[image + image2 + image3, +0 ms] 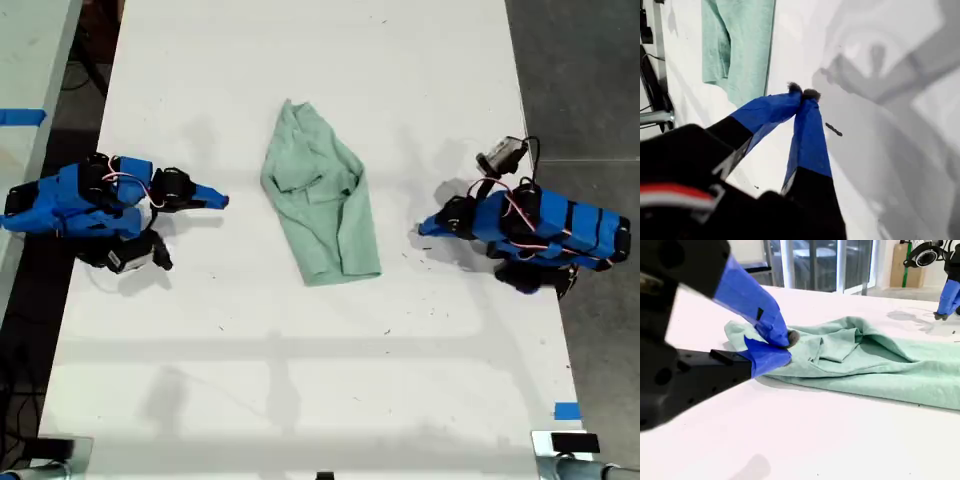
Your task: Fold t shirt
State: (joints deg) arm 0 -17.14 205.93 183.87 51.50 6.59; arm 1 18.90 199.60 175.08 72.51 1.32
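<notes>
The pale mint-green t shirt [325,205] lies crumpled and partly folded lengthwise in the middle of the white table [300,380]. It also shows in the first wrist view [740,45] and the second wrist view [865,360]. At the exterior view's right, my first gripper [425,228] [802,92] is shut on nothing, a short way off the shirt. My second gripper [222,201] [789,342], at the exterior view's left, is also shut and holds nothing. It points at the shirt's wider, bunched end without touching it.
Dark floor borders the table along both long sides in the exterior view. A second white surface with blue tape [20,116] stands at that view's left. A blue tape mark [566,410] sits near the table's lower right corner there. A small dark scrap [834,130] lies by my first gripper.
</notes>
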